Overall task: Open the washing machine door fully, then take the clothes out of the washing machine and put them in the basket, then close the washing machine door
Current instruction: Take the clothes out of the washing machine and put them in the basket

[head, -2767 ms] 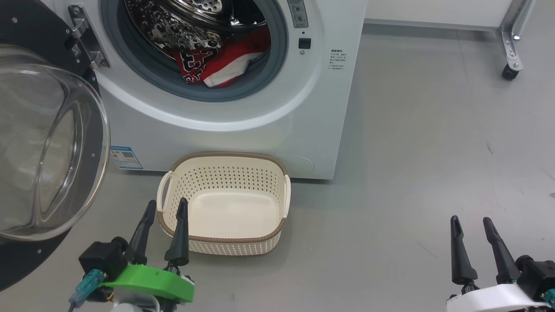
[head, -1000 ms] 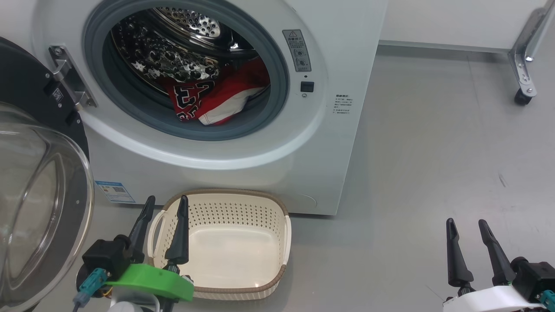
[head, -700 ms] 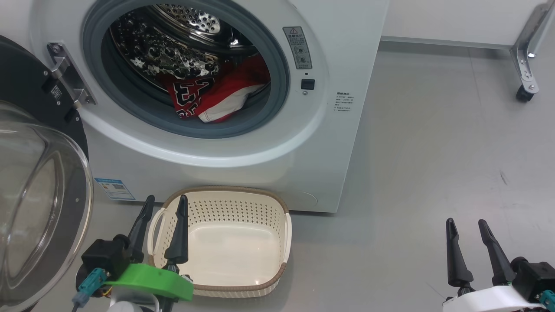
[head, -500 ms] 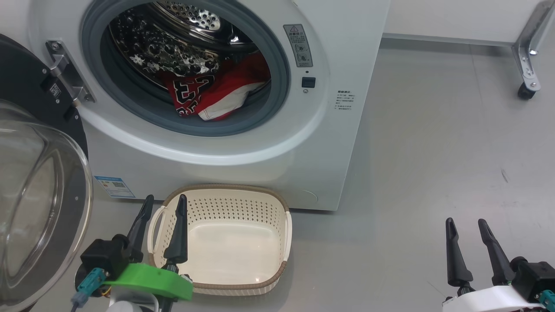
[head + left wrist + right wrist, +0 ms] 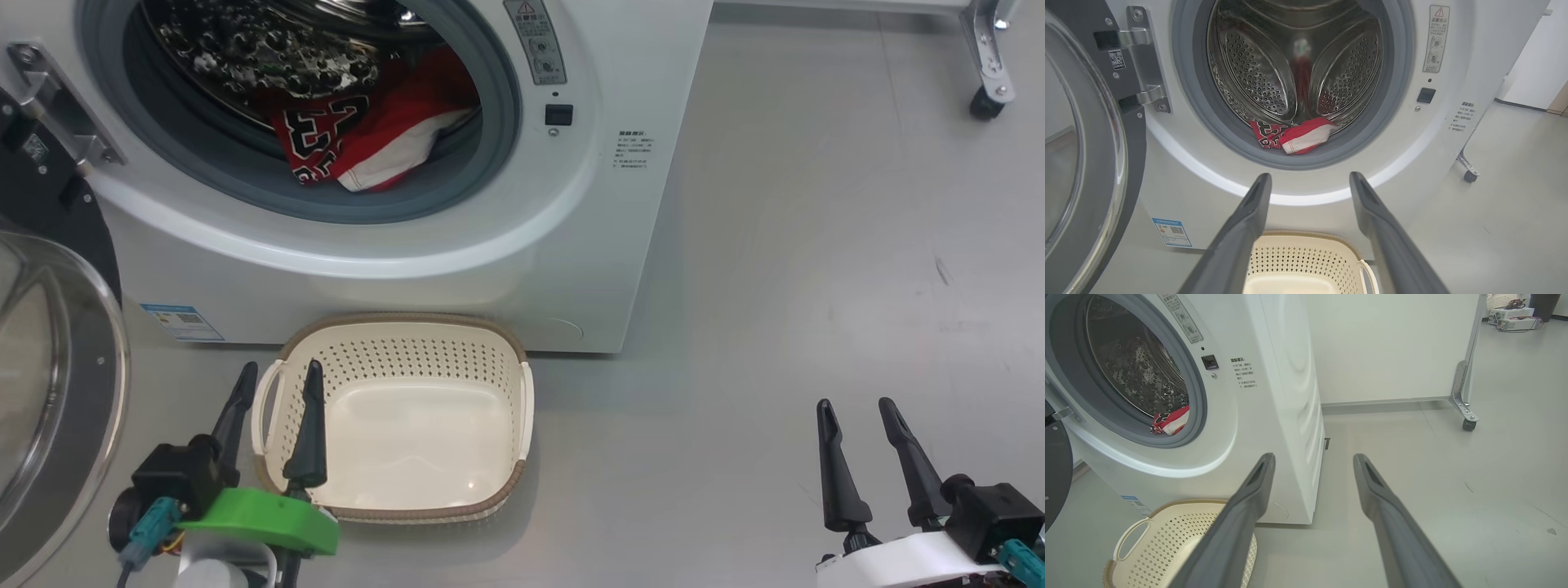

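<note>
Fingers of the left gripper (image 5: 279, 374) stood spread wide and empty above the left handle of the basket (image 5: 408, 320) in the head view. The right gripper (image 5: 856, 404), equally wide and empty, hung over the floor (image 5: 775, 286). The clothes (image 5: 359, 131) lay heaped at the front bottom edge of the washing machine (image 5: 571, 245) drum, with the door (image 5: 73, 408) swung out left. In the left wrist view they looked soft, light and limp, likely to drape, and a raised fold of white-trimmed hem seemed the best pinch. In the right wrist view they sat just inside the grey ring (image 5: 1202, 396).
</note>
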Controlling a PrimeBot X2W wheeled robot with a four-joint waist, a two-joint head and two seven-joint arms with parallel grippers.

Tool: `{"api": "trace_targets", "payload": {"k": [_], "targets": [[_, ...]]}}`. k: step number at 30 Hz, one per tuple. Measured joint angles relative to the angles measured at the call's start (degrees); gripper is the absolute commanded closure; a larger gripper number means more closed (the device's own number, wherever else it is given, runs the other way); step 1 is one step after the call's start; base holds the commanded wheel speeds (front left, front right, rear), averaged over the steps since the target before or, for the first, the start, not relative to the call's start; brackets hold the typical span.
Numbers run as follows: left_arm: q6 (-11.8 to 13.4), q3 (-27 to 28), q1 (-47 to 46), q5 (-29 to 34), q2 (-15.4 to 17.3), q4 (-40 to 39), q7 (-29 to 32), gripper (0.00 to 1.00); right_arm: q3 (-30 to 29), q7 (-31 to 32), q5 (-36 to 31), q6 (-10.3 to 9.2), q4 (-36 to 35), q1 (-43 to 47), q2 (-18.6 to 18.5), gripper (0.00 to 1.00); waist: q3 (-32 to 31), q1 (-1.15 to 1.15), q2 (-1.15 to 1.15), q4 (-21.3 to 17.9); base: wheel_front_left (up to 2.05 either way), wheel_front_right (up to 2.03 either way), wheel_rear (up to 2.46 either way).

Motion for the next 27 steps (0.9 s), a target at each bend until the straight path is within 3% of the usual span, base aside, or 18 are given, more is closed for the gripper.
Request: {"api": "trace_targets", "payload": {"k": [11, 27], "targets": [[1.35, 2.18, -11.00, 2.37, 4.30, 1.53, 2.02, 0.00, 1.97, -0.02, -0.85, 0.15, -1.38, -2.81, 1.15, 0.00, 6.67, 0.00, 0.00, -4.78, 0.00, 0.00, 0.00], [1.99, 3.21, -33.25, 5.24, 12.11, 11.02, 16.73, 0.00, 6.50, -0.15, -1.00, 0.86, -1.93, -8.62, 3.37, 0.00, 16.95, 0.00, 0.00, -14.46, 0.00, 0.00, 0.00]]}}
